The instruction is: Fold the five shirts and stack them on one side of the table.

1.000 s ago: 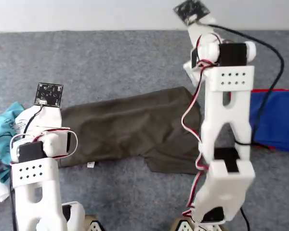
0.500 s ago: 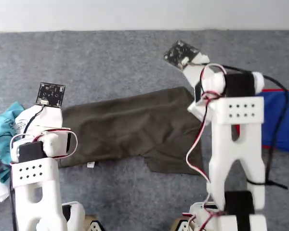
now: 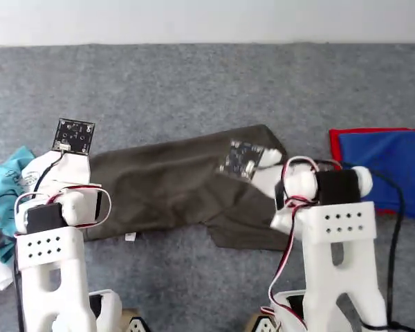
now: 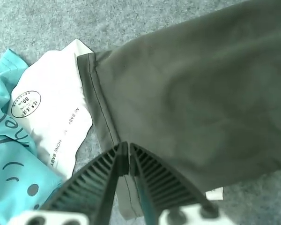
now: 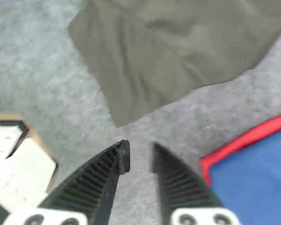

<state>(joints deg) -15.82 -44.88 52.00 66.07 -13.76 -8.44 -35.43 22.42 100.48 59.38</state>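
Left end effector (image 4: 125, 152) closed over olive shirt (image 4: 192, 93), right end effector (image 5: 136, 158) narrowly parted; blue shirt (image 5: 255, 180) cropped.

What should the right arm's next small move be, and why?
Probably lower the right gripper onto the nearest corner of the olive shirt and close. It hangs open over the table just off that corner, while the left gripper looks shut on the hem; folding needs a second hold.
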